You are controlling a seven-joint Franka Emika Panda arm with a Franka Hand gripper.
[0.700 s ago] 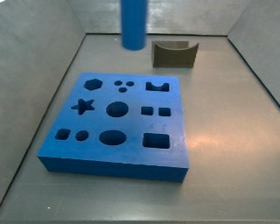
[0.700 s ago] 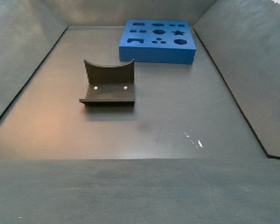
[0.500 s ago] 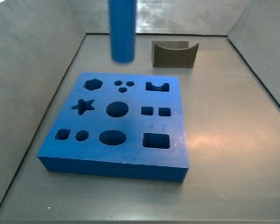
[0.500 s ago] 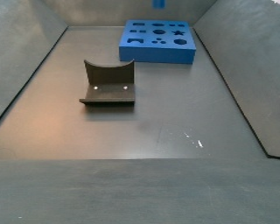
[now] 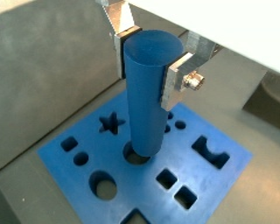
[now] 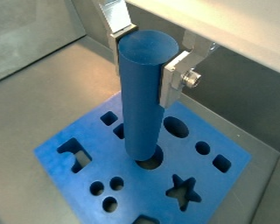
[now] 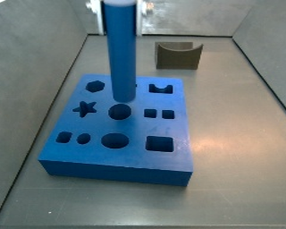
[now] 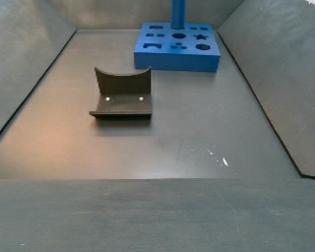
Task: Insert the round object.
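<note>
- Where the grey bench [image 7: 235, 170] spreads between its walls, carries everything and lies bare around the pieces.
- Flat on that floor, the blue board [image 7: 170, 161] with its shaped holes, face up so that a peg can drop straight in; also visible far off in a side view [image 8: 200, 61].
- Upright over the board's middle, the round object [image 7: 119, 54], lower end just above or at the round hole [image 7: 119, 113]; whether already entered, cannot tell. In both wrist views [image 5: 149, 96] [image 6: 143, 92] lined up with the hole below, presumably for a vertical push.
- Well apart near the back wall, the dark notched block [image 7: 179, 55], untouched; nearer the camera in a side view [image 8: 121, 95].
- Clamped on the peg's top from both sides, the claw [image 5: 150, 48], silver fingers [image 6: 175, 74] pressed against the blue surface, narrow enough to grip.
- Compared with half a second ago: peg shifted from beyond the board's far edge to over the central hole, and lower.
</note>
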